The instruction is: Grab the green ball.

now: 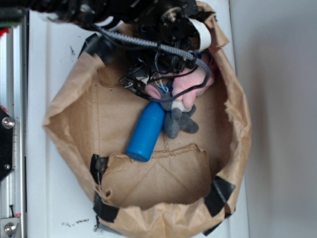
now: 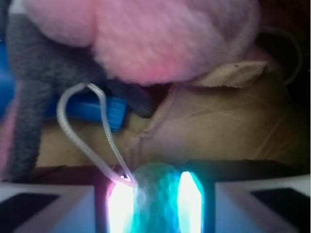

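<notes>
In the exterior view the robot arm reaches in from the eleven o'clock corner and hangs over the upper part of a brown paper bag whose mouth is folded open and fixed with strips of black tape to a white table. Inside the bag a blue cylinder lies tilted, its lower end pointing toward seven o'clock. Just beside it, at its two o'clock, sits a plush toy with a pink body and grey limbs, partly hidden under the arm's black cables. The gripper itself is lost among the arm's dark parts in this view.

The wrist view shows more. At six o'clock of the picture the green ball sits between the two fingers of the gripper, which glare bright white on either side of it and press against its flanks: the claw is closed on the ball. The ball's finely dimpled surface shows between the glowing pads. A grey cord loop runs from the toy down to the left finger at about seven o'clock. The pink fur fills the twelve o'clock half, a grey limb hangs at nine o'clock, and the cylinder's ribbed blue cap peeks out behind the loop. Brown paper lies beyond, toward three o'clock.
</notes>
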Controlling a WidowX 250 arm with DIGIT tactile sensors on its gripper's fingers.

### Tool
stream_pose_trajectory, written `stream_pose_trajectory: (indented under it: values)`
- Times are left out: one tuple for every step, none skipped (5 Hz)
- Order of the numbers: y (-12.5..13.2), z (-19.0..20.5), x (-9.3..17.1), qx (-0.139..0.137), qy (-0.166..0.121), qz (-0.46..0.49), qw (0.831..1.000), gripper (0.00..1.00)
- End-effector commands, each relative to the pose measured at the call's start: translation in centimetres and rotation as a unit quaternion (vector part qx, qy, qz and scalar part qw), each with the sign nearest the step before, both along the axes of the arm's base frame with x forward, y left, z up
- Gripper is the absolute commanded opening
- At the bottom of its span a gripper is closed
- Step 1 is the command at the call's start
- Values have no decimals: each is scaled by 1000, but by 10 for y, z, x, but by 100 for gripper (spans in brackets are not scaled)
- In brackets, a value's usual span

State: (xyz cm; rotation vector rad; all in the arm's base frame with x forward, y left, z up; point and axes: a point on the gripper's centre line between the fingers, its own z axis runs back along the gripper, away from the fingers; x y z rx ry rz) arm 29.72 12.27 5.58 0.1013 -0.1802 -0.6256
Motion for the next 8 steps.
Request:
stream_pose_trajectory:
  values:
    - [-12,76,-9,-43,-26,186,981,0]
    - [-39,77,-4,-21,-4,296,955,0]
    - [-51,82,-1,-20,27,402,915,0]
    - [-52,105,-11,-50,6,395,917,0]
    - [-47,128,-17,-70,-12,383,921,0]
    - [-39,145,-21,-90,-20,376,922,0]
    - [-35,147,-23,-100,-18,378,920,0]
    - [-43,140,-23,-86,-25,378,921,0]
